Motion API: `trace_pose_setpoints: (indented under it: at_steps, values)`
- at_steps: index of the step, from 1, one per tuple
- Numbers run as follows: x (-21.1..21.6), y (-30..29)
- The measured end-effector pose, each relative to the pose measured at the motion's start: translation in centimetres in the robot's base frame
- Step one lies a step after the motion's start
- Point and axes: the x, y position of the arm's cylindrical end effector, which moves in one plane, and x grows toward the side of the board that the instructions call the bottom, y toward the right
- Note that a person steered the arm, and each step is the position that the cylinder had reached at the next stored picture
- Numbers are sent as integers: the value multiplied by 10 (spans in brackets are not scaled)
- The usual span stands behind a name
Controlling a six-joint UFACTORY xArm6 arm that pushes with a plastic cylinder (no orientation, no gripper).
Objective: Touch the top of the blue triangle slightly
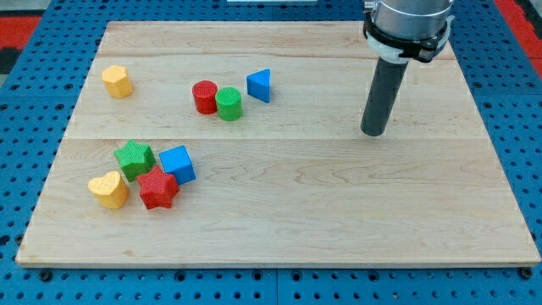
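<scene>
The blue triangle [260, 85] lies on the wooden board [339, 203] in the upper middle of the view, just right of a green cylinder [229, 103] and a red cylinder [204, 97]. My tip [373, 133] rests on the board well to the right of the blue triangle and a little lower in the view, touching no block. The dark rod rises from it to the arm at the view's top right.
A yellow block [118, 81] sits at the upper left. At the lower left a cluster holds a green star [135, 158], a blue cube [178, 164], a red star [158, 187] and a yellow heart [109, 189].
</scene>
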Motion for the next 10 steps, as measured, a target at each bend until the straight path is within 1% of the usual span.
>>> trace_pose_setpoints:
  at_steps: [1,2,4,5,7,8,9,10]
  values:
    - [-13,6]
    - [-42,15]
    - [-87,10]
    - [-121,7]
    - [-135,-108]
    - [-135,-173]
    - [-110,-160]
    - [-101,-129]
